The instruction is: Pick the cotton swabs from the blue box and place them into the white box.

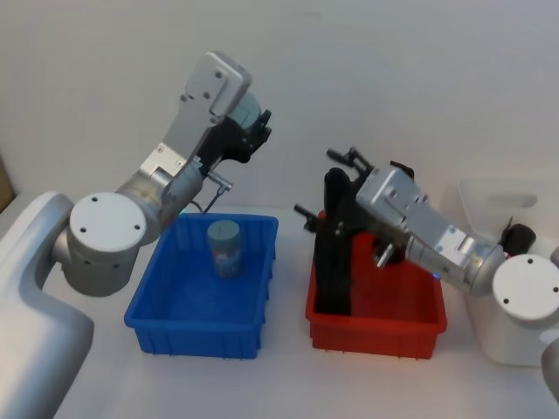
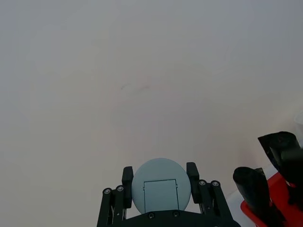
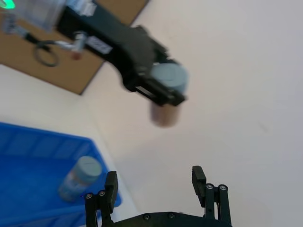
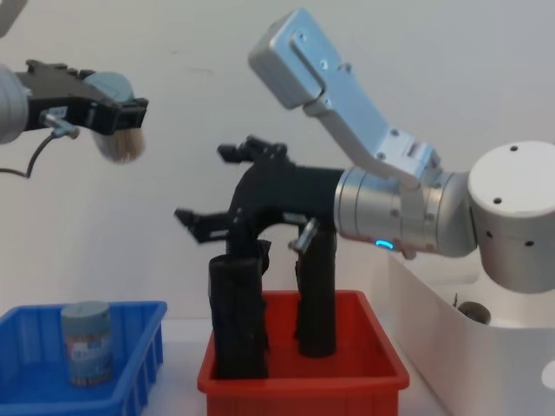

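1. Though lifted clear of the blue box, not yet delivered: held swab tub, clamped between the fingers of the left gripper, high above that box's far edge.
2. Left to do: carry across to the white box, well apart on the right, then release.
3. Standing upright in the blue box, below the left gripper, untouched: second swab tub.
4. Spread open and empty above the red bin: right gripper.
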Controlling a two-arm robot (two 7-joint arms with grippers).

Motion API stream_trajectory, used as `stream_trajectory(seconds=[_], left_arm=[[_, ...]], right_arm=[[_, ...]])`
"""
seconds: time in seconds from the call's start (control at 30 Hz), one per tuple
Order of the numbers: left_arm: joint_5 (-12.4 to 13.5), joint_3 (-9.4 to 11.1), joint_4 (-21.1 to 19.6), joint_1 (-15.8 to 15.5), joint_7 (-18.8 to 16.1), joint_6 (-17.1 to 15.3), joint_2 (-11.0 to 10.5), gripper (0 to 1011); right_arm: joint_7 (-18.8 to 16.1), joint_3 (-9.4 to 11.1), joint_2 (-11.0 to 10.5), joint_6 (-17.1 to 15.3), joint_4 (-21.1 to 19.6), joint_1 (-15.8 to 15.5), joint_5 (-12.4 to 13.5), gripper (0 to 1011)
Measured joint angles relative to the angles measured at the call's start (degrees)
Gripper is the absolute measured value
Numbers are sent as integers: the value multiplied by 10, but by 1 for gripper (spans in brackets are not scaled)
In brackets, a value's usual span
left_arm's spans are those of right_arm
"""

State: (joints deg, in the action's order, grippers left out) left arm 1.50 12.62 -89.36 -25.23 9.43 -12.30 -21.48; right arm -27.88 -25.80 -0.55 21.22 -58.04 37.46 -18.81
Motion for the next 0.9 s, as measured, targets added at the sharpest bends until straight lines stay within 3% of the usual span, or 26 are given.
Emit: stream_trajectory(seconds=[0.1,0.33,0.9], left_arm=[[-11,-4,-7,10,-2,-8,-5,691],[-28,-7,-15,23,-1,-16,-9,692],[-44,-4,-21,31,10,-5,-2,692]], right_arm=[[34,3,0,8,1,2,-5,1001],[75,5,1,17,1,5,-12,1001],[90,-3,2,14,-8,5,-24,1001]])
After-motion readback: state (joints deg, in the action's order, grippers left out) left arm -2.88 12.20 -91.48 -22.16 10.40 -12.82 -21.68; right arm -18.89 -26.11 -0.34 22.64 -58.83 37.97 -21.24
